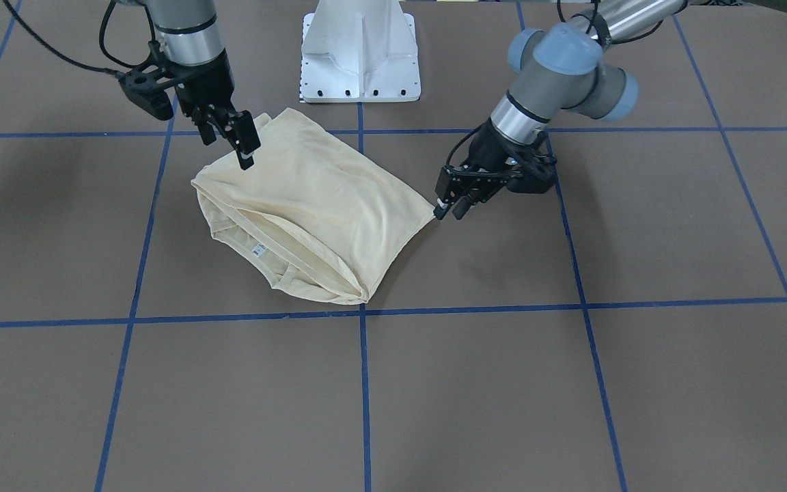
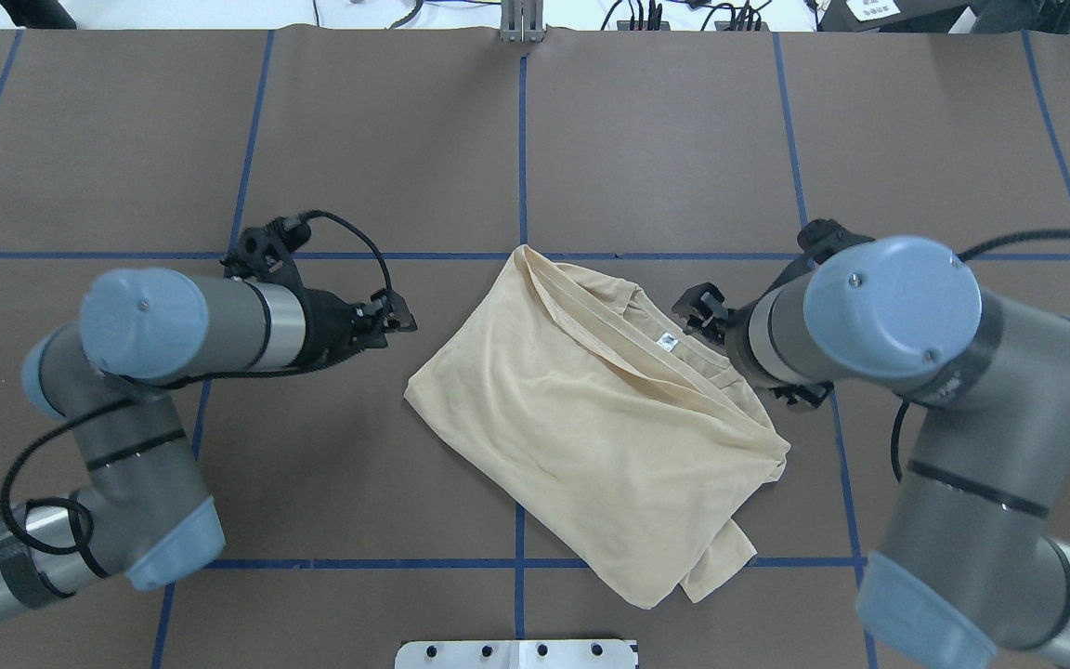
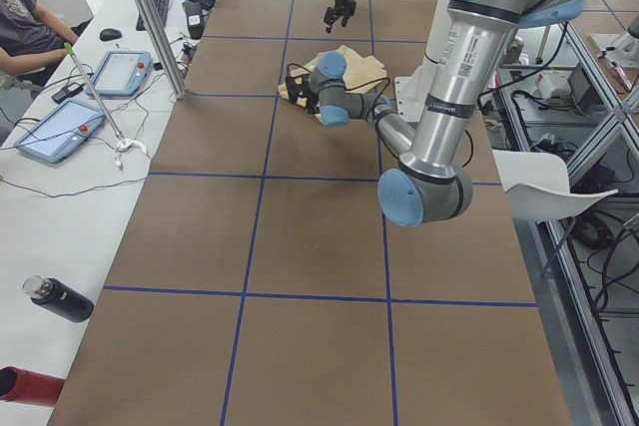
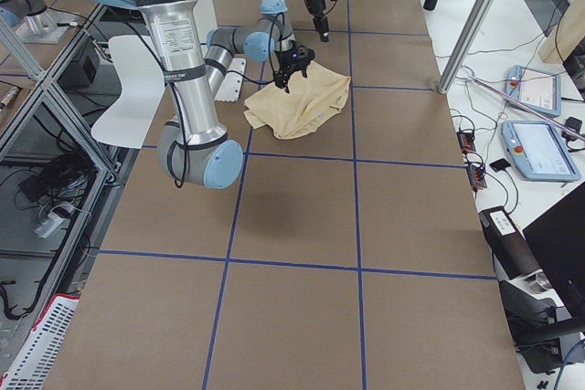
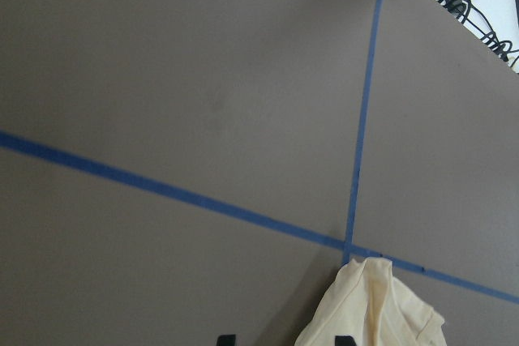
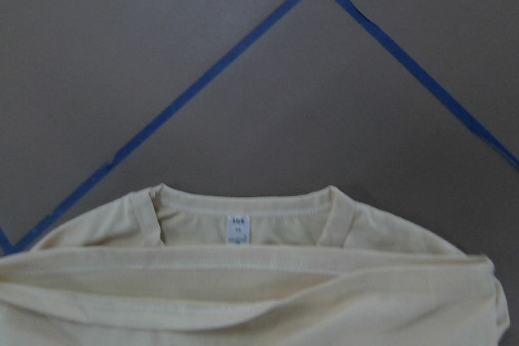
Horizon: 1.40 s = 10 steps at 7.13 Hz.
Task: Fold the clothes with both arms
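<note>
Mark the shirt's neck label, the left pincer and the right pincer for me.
neck label (image 6: 238,231): right wrist view, middle of the small white tag inside the collar.
left pincer (image 1: 449,212): front-facing view, midway between its fingertips.
right pincer (image 1: 228,152): front-facing view, midway between its fingertips.

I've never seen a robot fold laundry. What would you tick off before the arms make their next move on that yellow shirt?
1. T-shirt resting on the table: ok, it lies in a folded bundle.
2. Left gripper open: ok, it hangs near the shirt's corner.
3. Right gripper open: ok, it is above the shirt's edge on its own side.
4. Fabric free of both grippers: ok, the left fingertips hang clear of the corner.
5. Layers lined up: not ok, the edges stick out unevenly.
6. Neck label in sight: ok.
</note>
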### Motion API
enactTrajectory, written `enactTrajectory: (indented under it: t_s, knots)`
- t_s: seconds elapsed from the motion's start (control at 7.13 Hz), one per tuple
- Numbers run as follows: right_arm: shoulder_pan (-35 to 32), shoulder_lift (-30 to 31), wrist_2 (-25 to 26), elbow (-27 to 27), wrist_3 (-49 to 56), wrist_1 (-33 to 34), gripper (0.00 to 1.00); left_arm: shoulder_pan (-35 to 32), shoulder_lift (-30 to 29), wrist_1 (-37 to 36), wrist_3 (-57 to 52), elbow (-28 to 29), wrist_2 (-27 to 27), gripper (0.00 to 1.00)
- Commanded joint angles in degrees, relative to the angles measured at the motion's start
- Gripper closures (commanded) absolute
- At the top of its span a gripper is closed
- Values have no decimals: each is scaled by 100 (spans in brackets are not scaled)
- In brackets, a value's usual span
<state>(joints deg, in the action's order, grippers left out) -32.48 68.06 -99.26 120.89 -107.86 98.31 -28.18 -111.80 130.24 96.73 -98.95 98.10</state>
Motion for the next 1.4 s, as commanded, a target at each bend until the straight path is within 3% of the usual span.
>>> enactTrajectory:
  t_s: [0.0,0.42,0.84,1.26]
  knots:
    - [-565,-406,-243,-871,721,-83,0,506,-166,-244,83,261,-423,49]
    - [-645,-451,-243,-1217,740,-470,0,533,-158,-375,74,314,-414,51]
    - [-663,-469,-243,-1217,714,-470,0,507,-158,-1227,48,-150,-388,54]
    - [-663,-469,-243,-1322,714,-497,0,550,-202,-1273,57,33,-397,54]
